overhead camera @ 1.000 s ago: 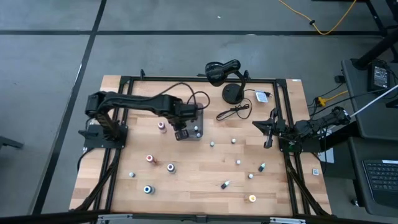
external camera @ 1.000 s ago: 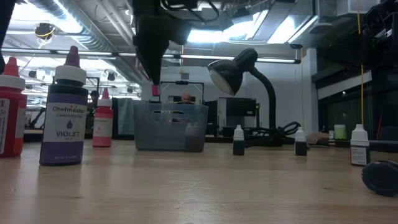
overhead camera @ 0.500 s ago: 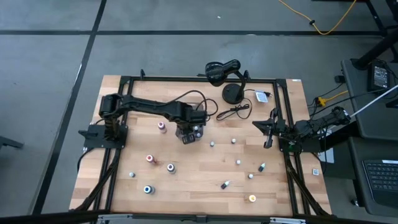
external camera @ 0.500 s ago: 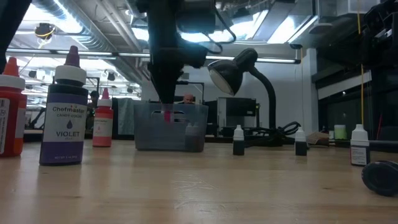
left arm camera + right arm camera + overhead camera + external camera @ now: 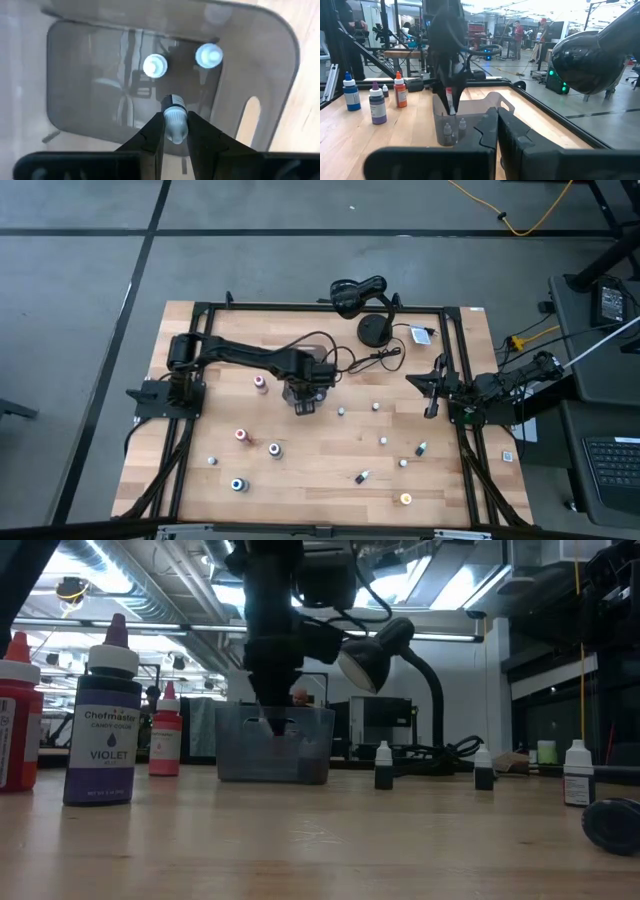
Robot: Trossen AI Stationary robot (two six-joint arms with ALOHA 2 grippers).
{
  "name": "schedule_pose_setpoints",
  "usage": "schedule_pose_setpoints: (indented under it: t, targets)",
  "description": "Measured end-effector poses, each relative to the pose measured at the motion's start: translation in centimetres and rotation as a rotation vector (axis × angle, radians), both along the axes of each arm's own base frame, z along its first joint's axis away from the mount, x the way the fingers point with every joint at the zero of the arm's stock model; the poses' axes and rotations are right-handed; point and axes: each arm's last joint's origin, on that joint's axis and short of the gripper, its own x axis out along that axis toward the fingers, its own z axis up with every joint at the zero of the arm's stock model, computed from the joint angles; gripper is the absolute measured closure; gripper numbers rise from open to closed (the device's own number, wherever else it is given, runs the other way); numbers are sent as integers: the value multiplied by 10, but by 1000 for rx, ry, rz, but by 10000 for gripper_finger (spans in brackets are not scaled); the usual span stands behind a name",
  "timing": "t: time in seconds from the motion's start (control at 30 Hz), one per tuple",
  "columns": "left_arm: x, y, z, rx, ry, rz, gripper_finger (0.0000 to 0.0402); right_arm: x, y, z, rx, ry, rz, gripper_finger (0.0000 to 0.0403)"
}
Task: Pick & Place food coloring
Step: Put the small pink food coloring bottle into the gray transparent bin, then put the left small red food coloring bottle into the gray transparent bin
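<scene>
While the left gripper point(image 5: 175, 131) hangs inside the gray tray point(image 5: 280, 65), frame centre in the wrist view, I see its fingers pinched narrow on a small dropper bottle point(image 5: 175, 120). I judge it light, rigid, slick plastic; best held across the body below the cap. Long axis vertical, cap up. Right gripper point(image 5: 432, 402) waits closed, right of frame.

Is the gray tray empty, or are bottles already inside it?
Not empty: two small bottles stand in the gray tray, and the left gripper holds a third over it.
</scene>
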Motion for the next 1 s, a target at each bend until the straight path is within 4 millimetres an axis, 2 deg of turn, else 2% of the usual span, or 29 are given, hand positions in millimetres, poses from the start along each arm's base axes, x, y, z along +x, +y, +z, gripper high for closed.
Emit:
schedule_pose_setpoints:
  t: [0.43,0.57,1.0]
  targets:
    - [8,-3,-21,-16,31,-18,341,0,0,0,-1,1,0,388]
    - [9,-4,-22,-16,26,-20,339,0,0,0,0,1,0,388]
    - [9,-6,-21,-4,20,14,270,0,0,0,-1,1,0,388]
